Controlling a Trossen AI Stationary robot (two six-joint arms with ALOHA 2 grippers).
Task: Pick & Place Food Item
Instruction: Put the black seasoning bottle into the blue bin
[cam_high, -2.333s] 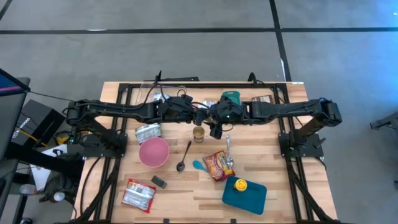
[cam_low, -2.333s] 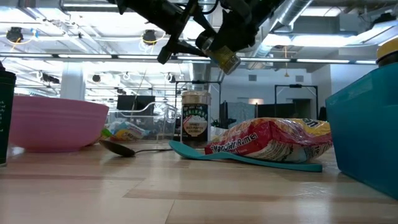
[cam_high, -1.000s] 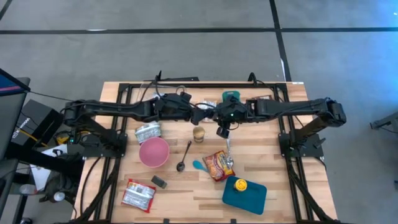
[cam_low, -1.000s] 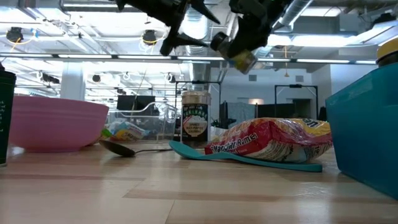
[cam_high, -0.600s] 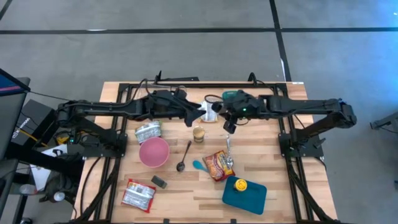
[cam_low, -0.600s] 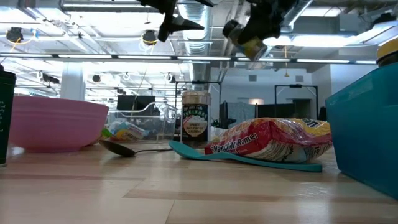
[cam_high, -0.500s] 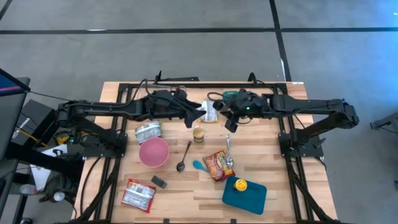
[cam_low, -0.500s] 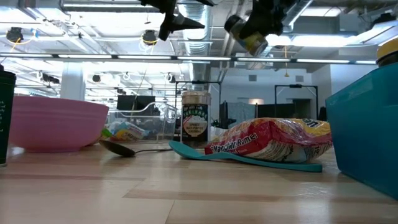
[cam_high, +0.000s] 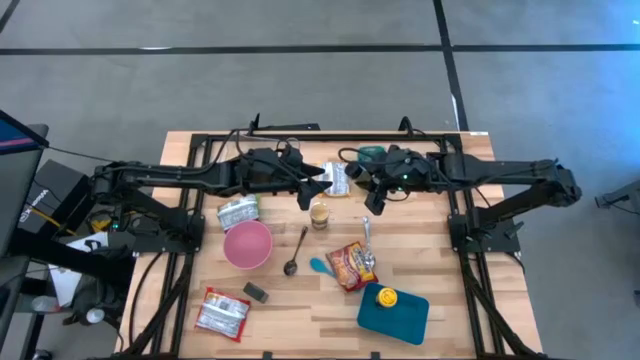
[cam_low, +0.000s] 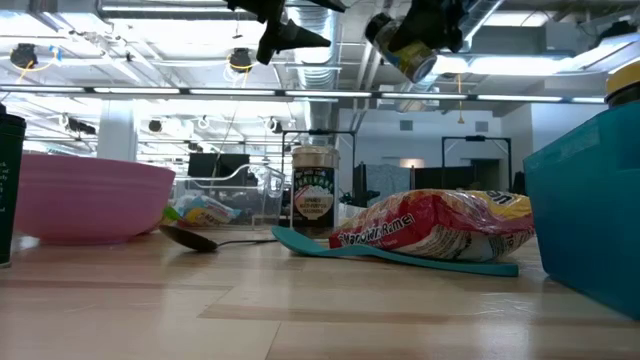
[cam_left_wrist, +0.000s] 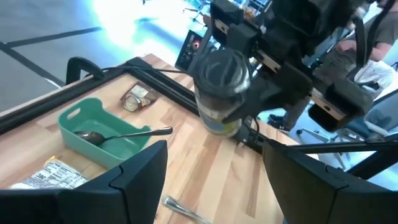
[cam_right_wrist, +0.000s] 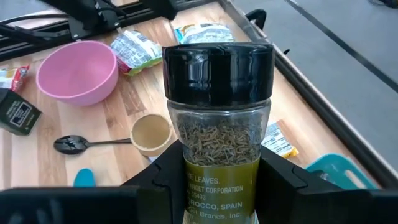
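Both tools farther apart, jar (cam_right_wrist: 217, 112) higher.

You see a clear glass spice jar (cam_right_wrist: 217, 124) with black lid, yellow-green label; pink round bowl (cam_high: 247, 244); teal rectangular tray (cam_high: 400, 318); red ramen packet (cam_high: 351, 265).

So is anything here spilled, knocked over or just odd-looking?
Nothing is spilled. The one odd sight is the spice jar, held tilted in mid-air by the right gripper, lid on. The left gripper hangs open and empty nearby.
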